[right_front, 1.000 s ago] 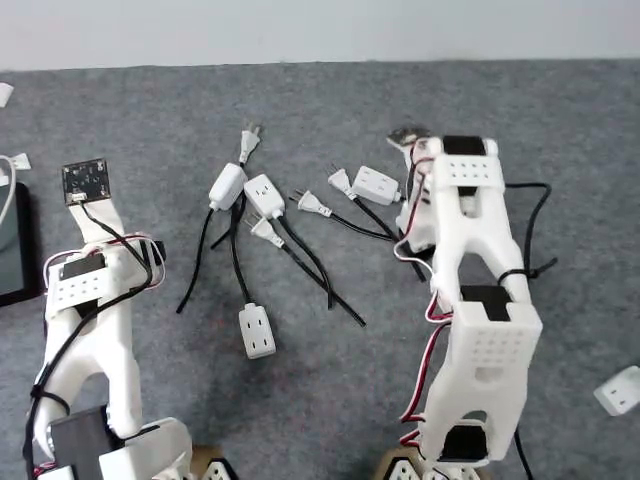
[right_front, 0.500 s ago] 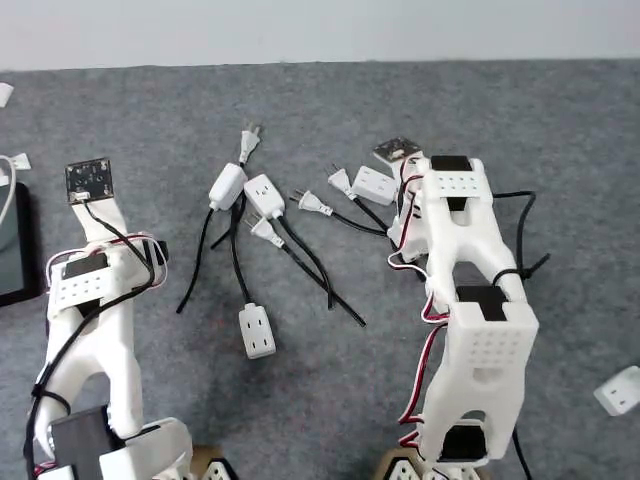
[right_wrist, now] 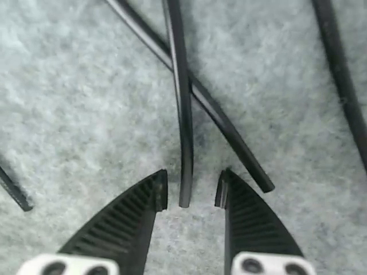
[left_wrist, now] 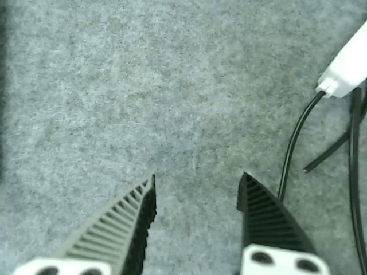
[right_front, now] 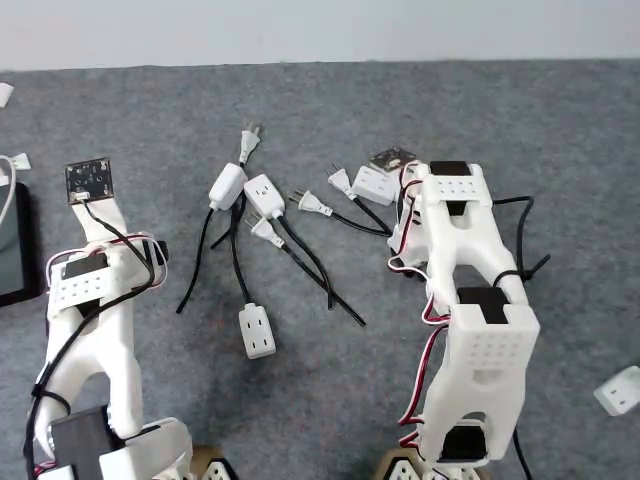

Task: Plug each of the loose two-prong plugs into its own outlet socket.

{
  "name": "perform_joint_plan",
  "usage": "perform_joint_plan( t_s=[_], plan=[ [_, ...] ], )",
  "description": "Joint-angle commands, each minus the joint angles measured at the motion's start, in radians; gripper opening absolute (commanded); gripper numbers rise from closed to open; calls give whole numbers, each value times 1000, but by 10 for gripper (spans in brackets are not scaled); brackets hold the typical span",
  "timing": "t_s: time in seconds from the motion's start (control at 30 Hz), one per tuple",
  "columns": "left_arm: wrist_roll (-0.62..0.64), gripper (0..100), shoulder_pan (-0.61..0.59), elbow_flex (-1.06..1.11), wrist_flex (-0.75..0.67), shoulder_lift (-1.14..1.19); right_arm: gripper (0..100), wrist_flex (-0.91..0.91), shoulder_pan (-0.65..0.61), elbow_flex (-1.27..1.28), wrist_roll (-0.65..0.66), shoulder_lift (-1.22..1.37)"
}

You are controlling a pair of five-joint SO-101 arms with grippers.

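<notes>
Far plug (right_front: 249,141): lying lengthwise away from the arms, prongs aimed at the back wall (right_front: 320,30).
Middle plug (right_front: 314,205): prongs point toward the left arm's side, with its cord trailing off toward the right arm.
Near socket (right_front: 257,331): lying long-axis near to far, between the two arms.
Right gripper (right_wrist: 192,189): fingers parted and straddling the cut end of a black cord (right_wrist: 183,143). Neither finger touches it and nothing is gripped.
Left gripper (left_wrist: 198,183): fingers spread wide over bare carpet, holding nothing.
Surface: grey carpet (right_front: 520,110).
</notes>
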Motion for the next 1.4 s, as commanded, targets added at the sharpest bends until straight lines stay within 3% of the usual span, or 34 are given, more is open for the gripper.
perform_joint_plan(
  t_s=[0.0,0.1,0.43,0.77,1.17,1.37],
  plan=[
    [-12,220,8,-47,5,-5,87,25,13,11,25,-5],
    [-12,220,8,-47,5,-5,2,18,19,8,-2,-5],
    [-12,220,9,-47,3,-5,9,101,62,2,-11,-117],
    [-12,219,9,-47,0,-5,9,295,58,3,-112,-414],
    [-12,218,9,-47,0,-5,9,414,58,-2,-112,-889],
    [-12,218,9,-47,0,-5,9,438,31,-8,-186,-1036]
  ],
)
